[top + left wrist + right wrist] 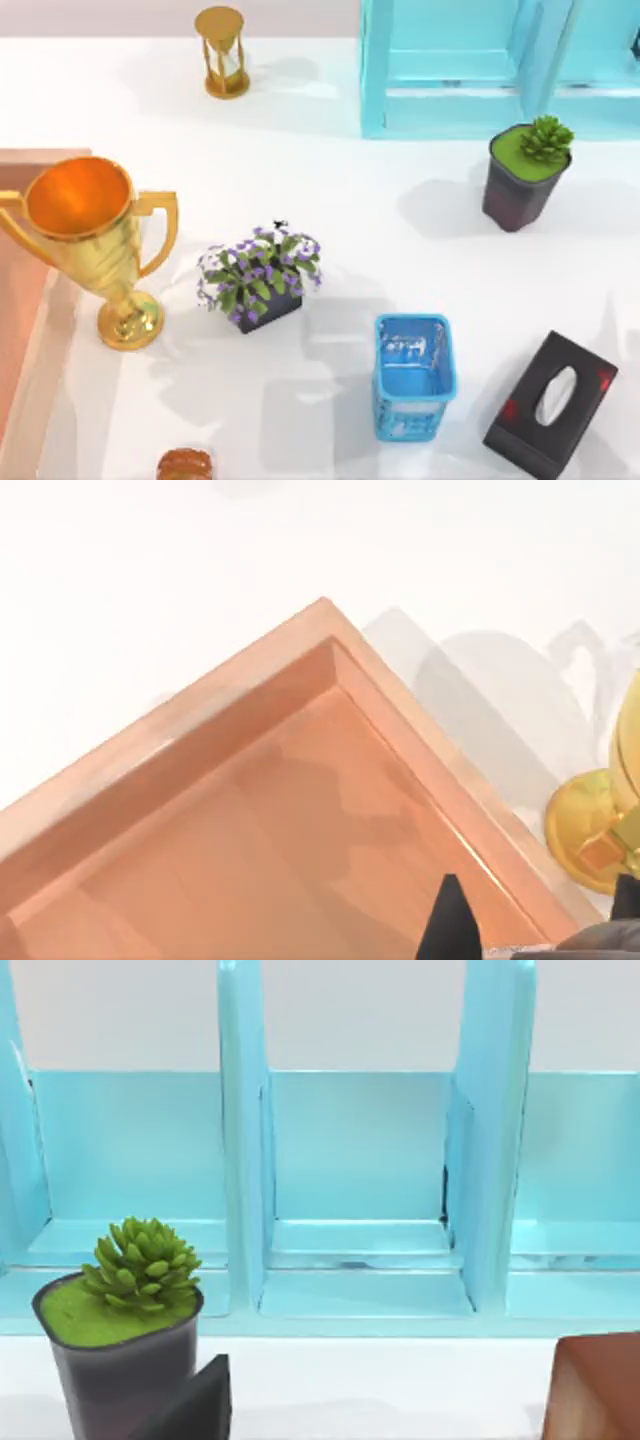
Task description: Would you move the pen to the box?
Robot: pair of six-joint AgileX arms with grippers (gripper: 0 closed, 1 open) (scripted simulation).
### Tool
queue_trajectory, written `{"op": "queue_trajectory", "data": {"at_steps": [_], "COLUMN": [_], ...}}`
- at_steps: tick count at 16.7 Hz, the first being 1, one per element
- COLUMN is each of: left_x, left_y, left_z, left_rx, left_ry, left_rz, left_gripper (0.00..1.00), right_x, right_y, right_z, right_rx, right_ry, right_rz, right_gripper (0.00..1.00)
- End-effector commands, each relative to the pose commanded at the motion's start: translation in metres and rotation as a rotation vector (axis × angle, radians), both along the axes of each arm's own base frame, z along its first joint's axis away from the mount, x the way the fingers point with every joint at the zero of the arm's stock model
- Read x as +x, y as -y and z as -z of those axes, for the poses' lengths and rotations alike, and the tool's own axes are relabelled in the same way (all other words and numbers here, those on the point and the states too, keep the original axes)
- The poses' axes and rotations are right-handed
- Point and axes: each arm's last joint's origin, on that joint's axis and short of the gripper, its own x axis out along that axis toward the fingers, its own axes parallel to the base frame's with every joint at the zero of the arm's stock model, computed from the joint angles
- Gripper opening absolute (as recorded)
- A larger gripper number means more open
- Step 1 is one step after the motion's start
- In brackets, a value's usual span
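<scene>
Salmon-pink box [300, 850] sits under my left gripper [535, 920], grip state I cannot tell, its floor looks bare; I cannot find the pen, so delivery seems unfinished.

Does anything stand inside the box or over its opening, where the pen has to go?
Nothing visible does. In the left wrist view the box has a bare floor as far as it is seen, with the left gripper above it. The gold trophy stands outside, beside its wall.
</scene>
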Motion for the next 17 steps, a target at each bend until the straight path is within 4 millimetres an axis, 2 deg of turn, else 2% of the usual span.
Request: {"op": "queue_trajectory", "data": {"at_steps": [4,10,17], "left_x": [-0.013,-0.013,0.000], "left_y": [-0.019,-0.018,-0.012], "left_z": [0.010,0.010,0.045], "left_rx": [-0.013,-0.010,-0.013], "left_ry": [-0.072,-0.071,-0.074], "left_rz": [-0.009,-0.008,-0.006], "left_gripper": [0.00,0.00,0.00], "right_x": [0.000,0.000,0.000], "right_y": [0.000,0.000,0.000], "right_z": [0.000,0.000,0.000], "right_rx": [0.000,0.000,0.000], "right_ry": [0.000,0.000,0.000], "right_rz": [0.000,0.000,0.000], "right_gripper": [1.00,1.00,1.00]}}
